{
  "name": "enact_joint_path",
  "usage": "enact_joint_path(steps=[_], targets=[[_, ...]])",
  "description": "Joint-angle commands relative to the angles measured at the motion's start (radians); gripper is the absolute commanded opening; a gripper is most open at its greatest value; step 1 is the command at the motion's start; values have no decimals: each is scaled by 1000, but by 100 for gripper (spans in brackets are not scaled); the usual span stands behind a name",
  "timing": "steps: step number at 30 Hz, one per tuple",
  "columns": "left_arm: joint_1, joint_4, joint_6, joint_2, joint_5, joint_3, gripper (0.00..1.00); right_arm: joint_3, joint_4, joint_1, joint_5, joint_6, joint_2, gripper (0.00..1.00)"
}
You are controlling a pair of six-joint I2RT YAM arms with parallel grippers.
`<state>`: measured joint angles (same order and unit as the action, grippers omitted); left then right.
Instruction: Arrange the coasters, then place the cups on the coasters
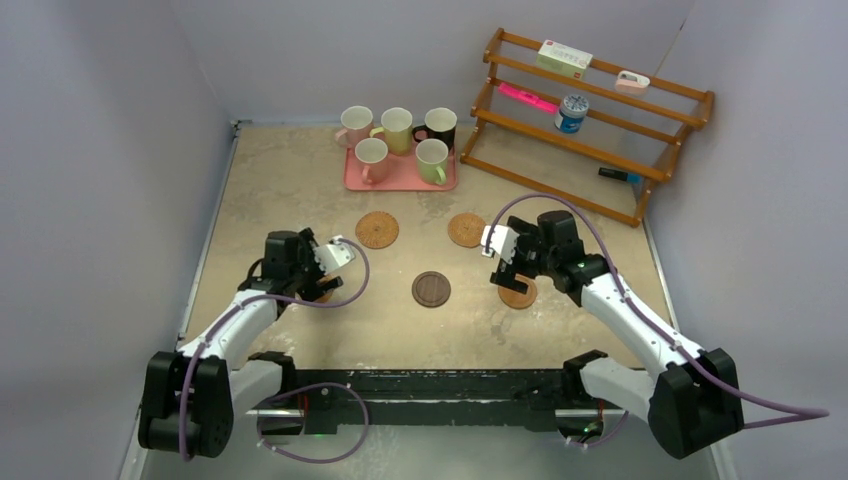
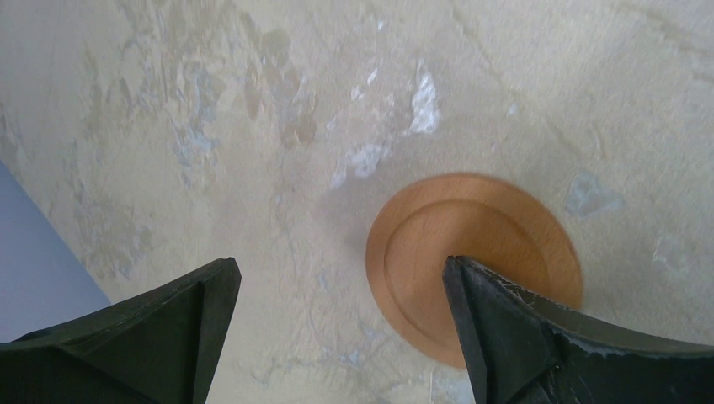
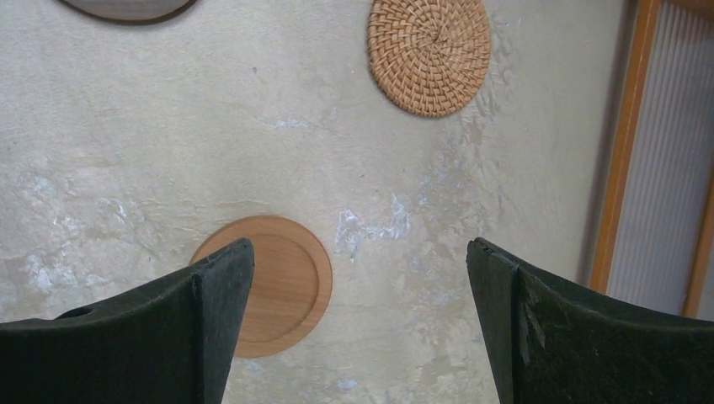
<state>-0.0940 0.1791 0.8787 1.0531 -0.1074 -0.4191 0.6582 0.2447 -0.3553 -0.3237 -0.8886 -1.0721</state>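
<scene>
Arm bases sit at near edge of counter, both arms reaching fwd. L hand is spread wide w/ nothing between the fingers; it points down over a smooth tan coaster, which in wrist view lies off to one side, partly behind one finger. Contact: can't tell. From top cam this coaster is mostly hidden under the hand.

R hand is also spread wide and holding nothing, above a second smooth coaster that lies partly behind one finger, flat on counter.

Dark brown coaster lies between the two hands, mid-counter. Two woven coasters lie farther back, apart from each other, near the pink tray.

All 5 cups are upright on that tray at the back: pink cup, yellow cup and black cup in the rear row, second pink cup and green cup in front. No cup is on a coaster.
</scene>
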Motion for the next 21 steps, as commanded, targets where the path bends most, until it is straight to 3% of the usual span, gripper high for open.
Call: enact_joint_path(steps=[1, 10, 21], targets=[[-64, -6, -12, 56, -43, 3, 100, 33, -38, -5, 2, 49, 16, 98], [-136, -54, -37, 81, 20, 14, 100, 40, -61, -4, 1, 63, 8, 98], [-140, -32, -60, 91, -68, -22, 100, 32, -80, -4, 11, 65, 8, 98]])
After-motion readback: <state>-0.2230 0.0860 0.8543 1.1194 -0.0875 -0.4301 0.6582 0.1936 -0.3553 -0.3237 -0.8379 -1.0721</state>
